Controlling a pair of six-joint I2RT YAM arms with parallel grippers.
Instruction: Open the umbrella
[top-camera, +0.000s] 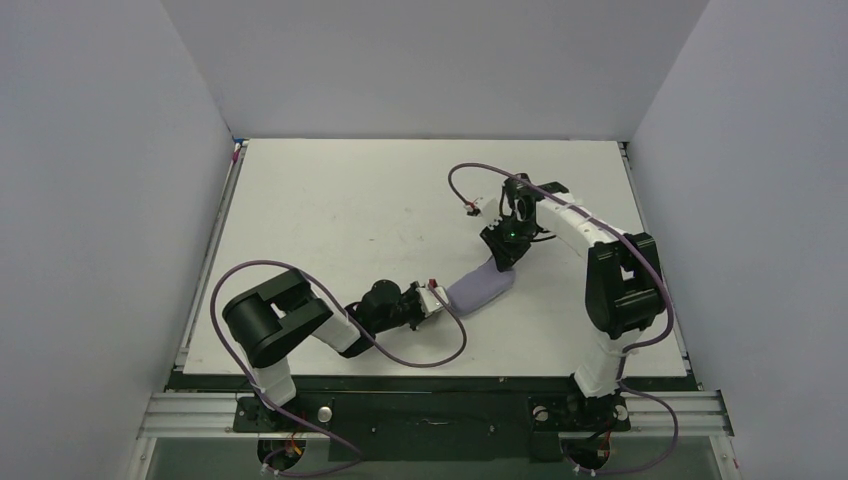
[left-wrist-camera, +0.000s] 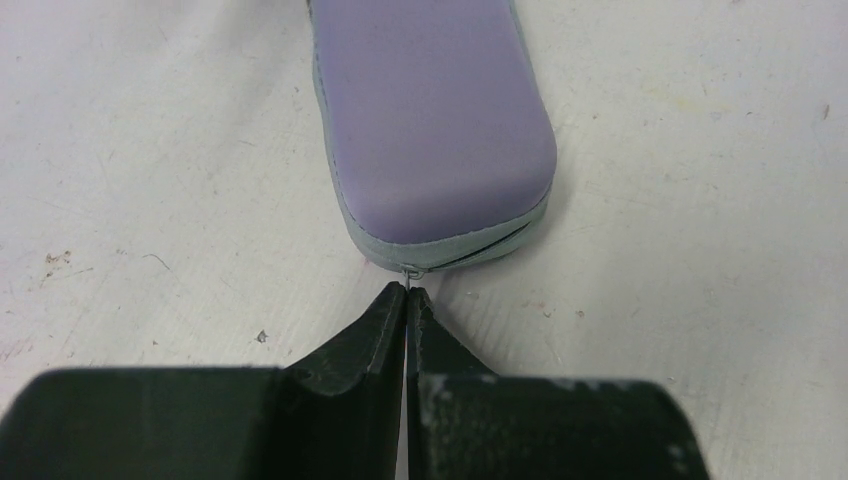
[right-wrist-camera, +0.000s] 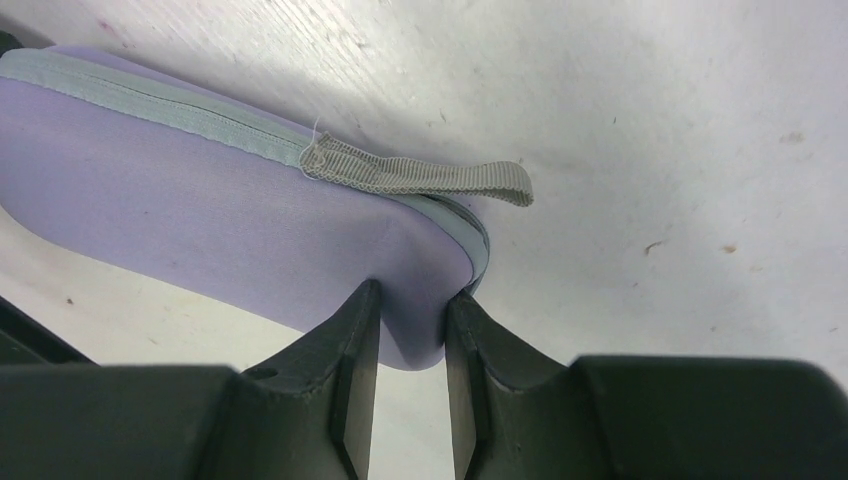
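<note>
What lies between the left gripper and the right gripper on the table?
Only the lavender case: the top view shows it filling the stretch, the left gripper shut on its zipper pull at one end, the right gripper clamping the other.

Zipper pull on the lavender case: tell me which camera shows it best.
Left wrist. The zipper pull sits centre frame at the near end of the case, pinched in the shut left gripper. Top external shows it too small to make out. Right wrist shows the other end of the case, clamped by the right gripper.
</note>
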